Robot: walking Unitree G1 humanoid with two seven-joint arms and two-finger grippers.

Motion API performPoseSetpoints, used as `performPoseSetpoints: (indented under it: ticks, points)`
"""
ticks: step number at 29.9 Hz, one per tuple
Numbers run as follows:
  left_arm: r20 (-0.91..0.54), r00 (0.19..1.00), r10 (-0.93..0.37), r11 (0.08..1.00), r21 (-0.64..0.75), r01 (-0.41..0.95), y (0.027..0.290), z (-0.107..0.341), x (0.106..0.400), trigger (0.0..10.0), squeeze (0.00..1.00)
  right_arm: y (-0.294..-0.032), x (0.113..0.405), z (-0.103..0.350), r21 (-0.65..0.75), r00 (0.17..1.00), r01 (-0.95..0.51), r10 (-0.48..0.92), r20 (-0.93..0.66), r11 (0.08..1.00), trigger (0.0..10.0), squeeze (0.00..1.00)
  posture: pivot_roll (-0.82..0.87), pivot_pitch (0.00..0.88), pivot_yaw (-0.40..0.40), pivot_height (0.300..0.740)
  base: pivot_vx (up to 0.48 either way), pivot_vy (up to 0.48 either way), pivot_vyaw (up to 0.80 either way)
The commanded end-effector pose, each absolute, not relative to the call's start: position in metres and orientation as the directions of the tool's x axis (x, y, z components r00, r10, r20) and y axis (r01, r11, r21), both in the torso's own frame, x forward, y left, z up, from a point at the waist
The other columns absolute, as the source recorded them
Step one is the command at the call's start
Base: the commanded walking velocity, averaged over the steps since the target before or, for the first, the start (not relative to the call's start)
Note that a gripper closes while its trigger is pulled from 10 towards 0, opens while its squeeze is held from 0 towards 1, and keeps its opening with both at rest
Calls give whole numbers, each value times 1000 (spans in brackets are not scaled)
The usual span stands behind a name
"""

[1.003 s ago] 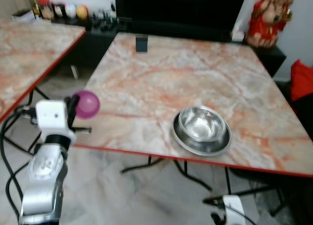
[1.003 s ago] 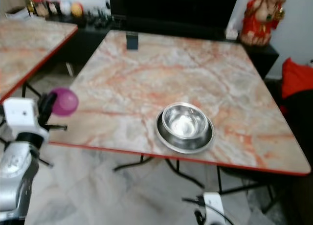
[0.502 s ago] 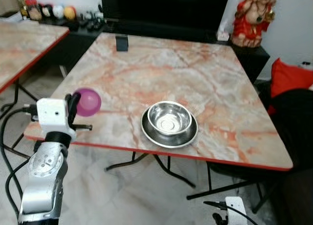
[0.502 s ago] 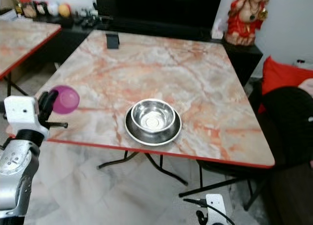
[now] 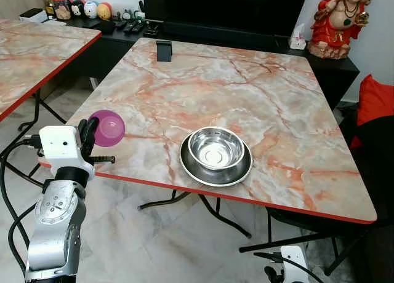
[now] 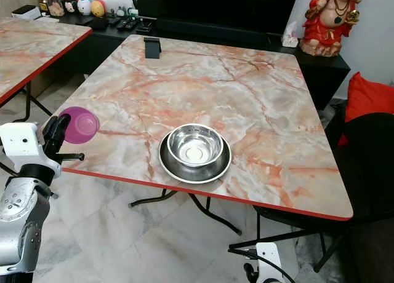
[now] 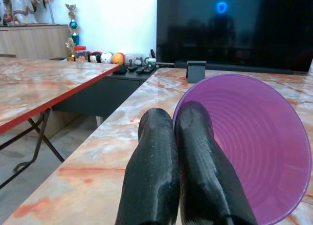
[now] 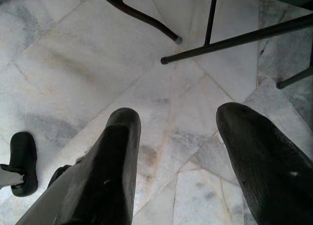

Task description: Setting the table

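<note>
A purple plastic bowl [image 5: 108, 127] hangs tilted at the near left corner of the marble table [image 5: 234, 92], its rim pinched by my left gripper [image 7: 175, 124], which is shut on it. In the left wrist view the purple bowl [image 7: 249, 151] opens beside the two black fingers [image 7: 154, 156]. A shiny steel bowl [image 5: 215, 147] sits in a steel plate [image 5: 190, 170] near the table's front edge, to the right of the purple bowl. My right gripper [image 8: 178, 122] hangs low with its fingers open over the tiled floor, and its wrist [image 5: 289, 258] shows below the table's front edge.
A second marble table [image 5: 31, 55] stands to the left across a narrow gap. A small black stand [image 5: 164, 50] sits at the table's far edge before a dark television [image 5: 228, 6]. A red figurine [image 5: 341, 18] and a red cushion [image 5: 377, 101] are at the right. Black table legs [image 8: 234, 39] cross the floor.
The whole picture has swung sideways and sharpened, so the camera moved. My left gripper still holds the purple bowl at the same spot in view. The steel bowl and plate stayed put.
</note>
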State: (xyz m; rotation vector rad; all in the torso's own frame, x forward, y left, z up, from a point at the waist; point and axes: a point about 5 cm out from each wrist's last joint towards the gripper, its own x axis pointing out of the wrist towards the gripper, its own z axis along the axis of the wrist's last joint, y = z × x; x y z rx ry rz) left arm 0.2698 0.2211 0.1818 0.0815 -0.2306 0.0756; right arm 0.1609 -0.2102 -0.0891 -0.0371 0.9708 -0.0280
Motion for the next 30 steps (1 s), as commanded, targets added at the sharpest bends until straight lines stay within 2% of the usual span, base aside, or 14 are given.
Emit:
performPoseSetpoints:
  ticks: [1,7,20,22,24,30]
  points:
    - [242,968,61,994,73,-81,219,186,271,10000,0,-213,163,-88,-55,566,6,-48,-823,998,10000,0,57,0,-104,740,0,-465,0]
    - [239,969,64,995,62,-81,219,186,271,10000,0,-213,163,-88,-56,566,5,-49,-823,998,10000,0,59,0,-106,740,0,-377,0]
    - [231,970,73,997,3,-76,224,188,272,10000,0,-213,163,-88,-54,569,4,-47,-821,999,10000,0,61,0,-107,740,0,0,0]
    - [230,969,91,995,-55,-81,226,188,272,10000,0,-213,163,-88,-54,569,5,-47,-821,999,10000,0,56,0,-105,740,0,0,0]
    - [229,969,91,995,-53,-81,226,189,272,10000,0,-213,163,-88,-51,569,11,-48,-821,999,10000,0,56,0,-105,740,0,0,0]
    - [221,972,83,996,-39,-77,229,191,273,10000,0,-212,163,-88,-42,566,17,-44,-823,999,10000,0,59,0,-104,740,297,0,-312]
